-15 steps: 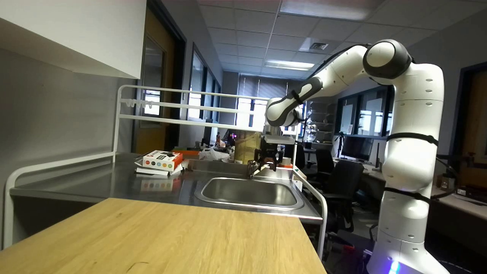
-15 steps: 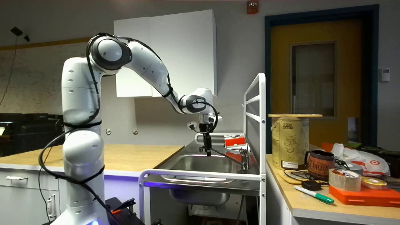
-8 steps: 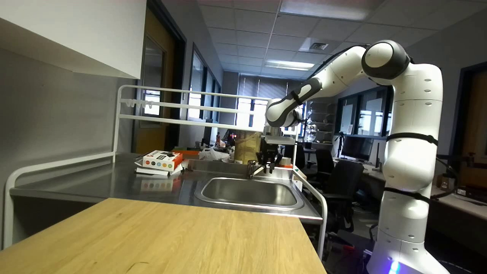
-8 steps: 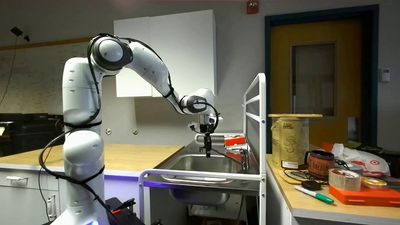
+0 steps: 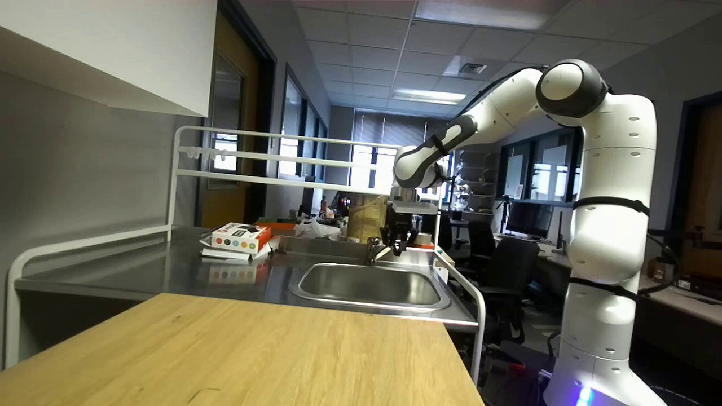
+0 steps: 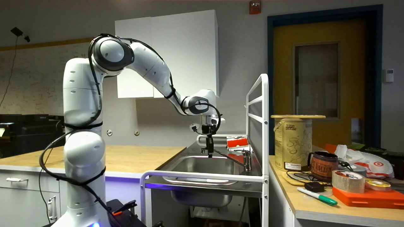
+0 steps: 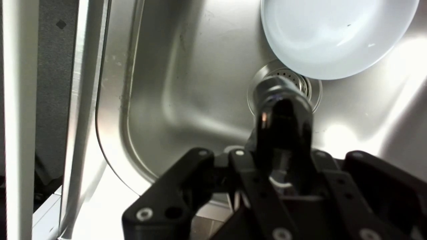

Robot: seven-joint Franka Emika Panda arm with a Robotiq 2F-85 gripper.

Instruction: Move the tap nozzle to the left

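A: Grey-walled office, white wall cabinet [image 6: 186, 53], yellow door [image 6: 284, 94], and a stainless sink [image 5: 338, 279] let into a steel worktop [image 5: 180, 270]. Where's the tap nozzle [image 7: 283, 116]?

B: Above the sink. In the wrist view its tip overlaps the drain [image 7: 293, 78]; in an exterior view it slants up from the tap body [image 6: 247, 160] at the sink's edge to the gripper [image 7: 281, 156].

A: And the jaws?

B: Clenched on the nozzle, one along each side. A second ago they stood wider apart; they've drawn in since. The nozzle lies along much the same line as it did then.

A: What's below it?

B: A white bowl [image 7: 337, 36] in the sink, its rim covering part of the drain in the wrist view.

A: Farther along the steel?

B: A red-and-white carton [image 5: 240, 237] with a row of coloured dots, resting on white packaging [image 5: 225, 255]. Its print is too small to make out, and it hasn't shifted.

A: Any words you can read?

B: Past the white rack [image 6: 265, 126], on the wooden worktop [image 6: 311, 208], the brown mug [image 6: 324, 166] shows "VALLEY". A label [image 6: 293, 166] on the yellow canister [image 6: 293, 142] says "WARNING", though the title higher up is too blurred. The plastic bag [image 6: 377, 164] carries a red Target bullseye.

A: And nearer the edge?

B: A roll of packing tape [image 6: 347, 183] and a roll of yellow tape [image 6: 377, 186] on an orange case [image 6: 367, 200], with a green-capped marker [image 6: 317, 196] lying just beside it.
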